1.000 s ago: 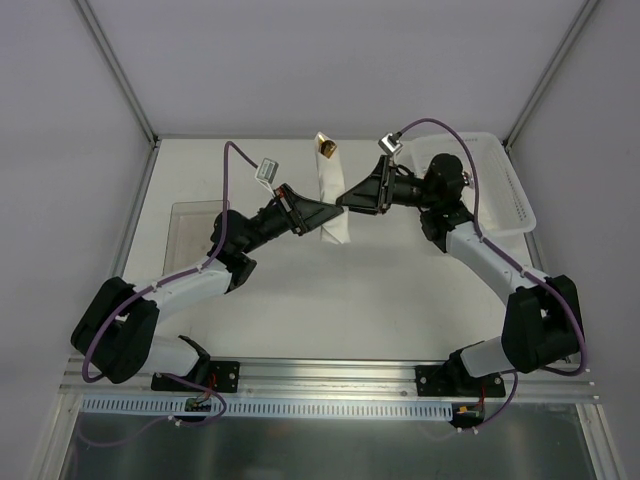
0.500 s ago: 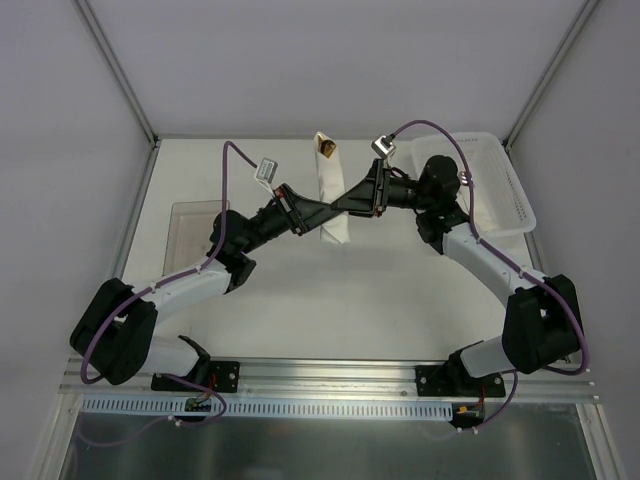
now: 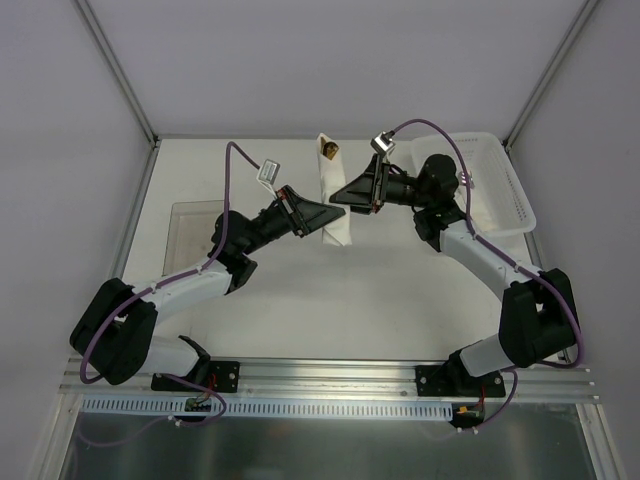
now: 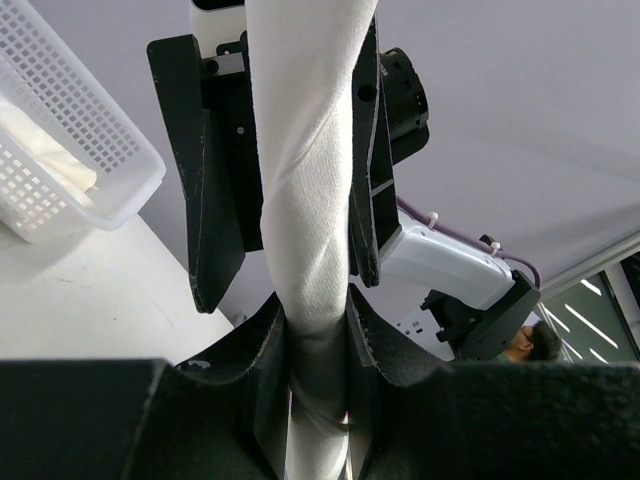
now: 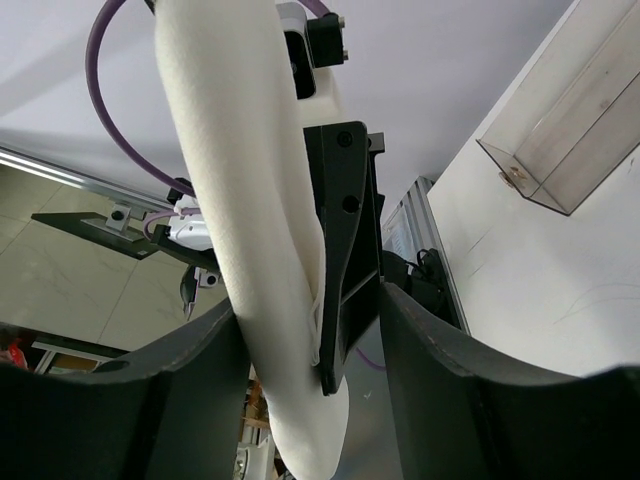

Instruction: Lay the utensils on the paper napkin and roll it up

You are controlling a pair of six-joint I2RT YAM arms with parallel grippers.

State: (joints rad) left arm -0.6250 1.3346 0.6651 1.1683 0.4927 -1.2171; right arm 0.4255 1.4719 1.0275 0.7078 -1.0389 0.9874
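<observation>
The white paper napkin (image 3: 328, 172) is rolled into a tube and held above the table's far middle. A copper-gold utensil head (image 3: 326, 151) pokes out of its far end; the other utensils are hidden inside. My left gripper (image 3: 328, 215) is shut on the roll's near end, and the left wrist view shows its jaws (image 4: 318, 310) pinching the roll (image 4: 310, 150). My right gripper (image 3: 338, 196) reaches in from the right. In the right wrist view it (image 5: 310, 340) stands open around the roll (image 5: 240, 200), with one finger of the left gripper (image 5: 345, 230) between its jaws.
A white plastic basket (image 3: 505, 190) holding white napkins stands at the back right, and also shows in the left wrist view (image 4: 60, 130). A clear plastic tray (image 3: 190, 225) lies at the left, seen too in the right wrist view (image 5: 570, 140).
My right gripper has shifted a little left. The left gripper and the roll have stayed nearly still.
</observation>
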